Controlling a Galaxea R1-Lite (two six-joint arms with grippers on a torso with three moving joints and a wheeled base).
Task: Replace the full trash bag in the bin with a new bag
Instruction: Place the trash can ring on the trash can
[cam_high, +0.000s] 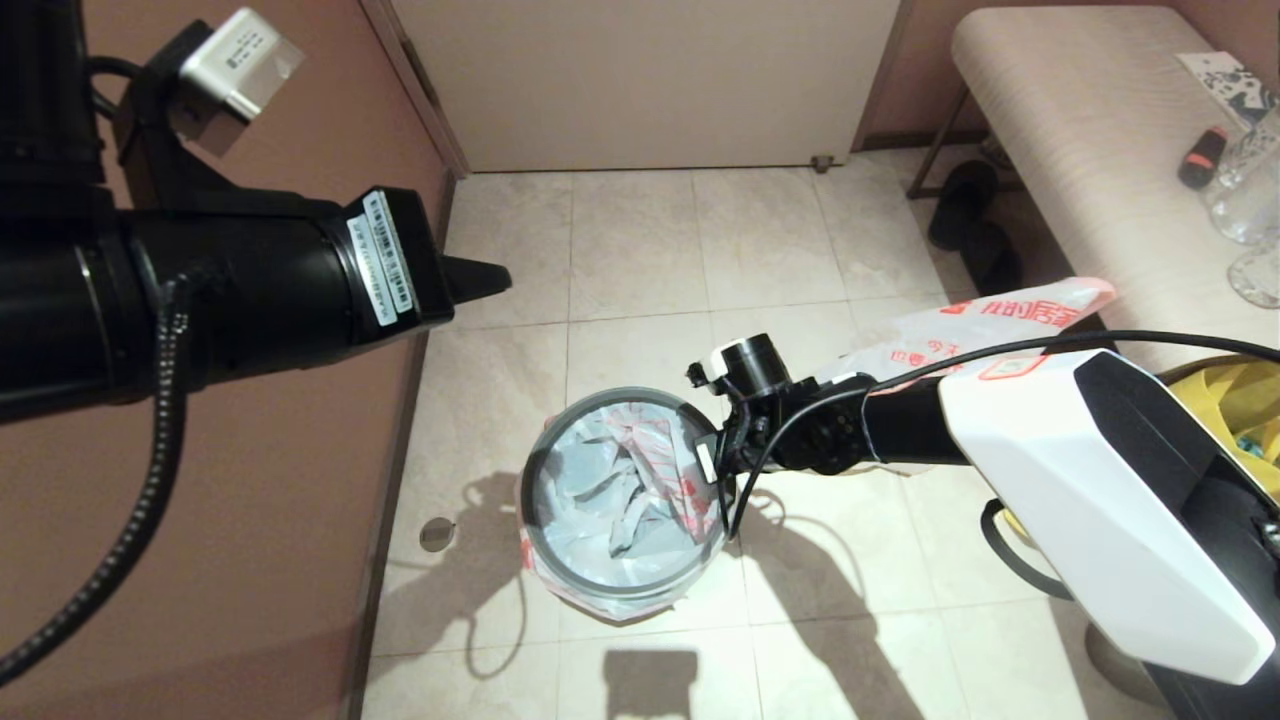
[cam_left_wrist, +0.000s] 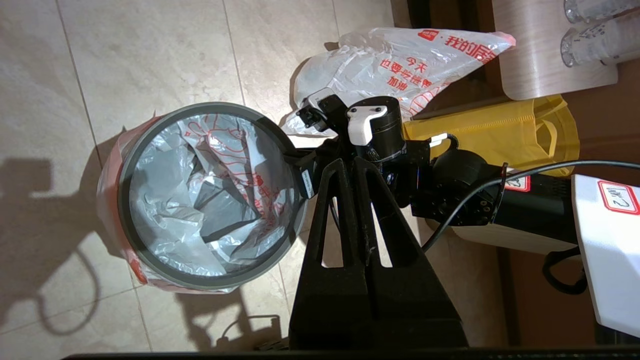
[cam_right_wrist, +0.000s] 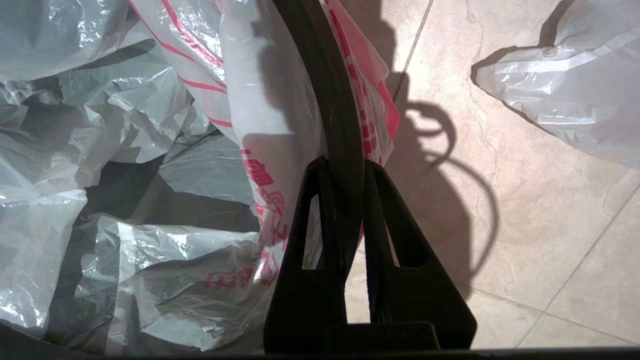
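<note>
The bin (cam_high: 536, 470) stands on the tiled floor, lined with the new bag (cam_high: 610, 500), whose pink-red edge hangs over its outside. A thin grey hoop (cam_high: 620, 395) sits on the rim over the bag. My right gripper (cam_right_wrist: 345, 165) is shut on the hoop (cam_right_wrist: 325, 90) and the bag edge at the bin's right side. The full trash bag (cam_high: 960, 335), white with red characters, lies on the floor behind my right arm. My left gripper (cam_left_wrist: 348, 162) hangs high above the floor to the left, shut and empty.
A yellow fabric bag (cam_high: 1235, 400) stands right of the full bag. A padded bench (cam_high: 1080, 150) at the back right carries glassware (cam_high: 1240, 200), with dark shoes (cam_high: 970, 220) under it. A brown wall (cam_high: 300, 500) runs down the left side. A floor drain (cam_high: 437, 535) lies left of the bin.
</note>
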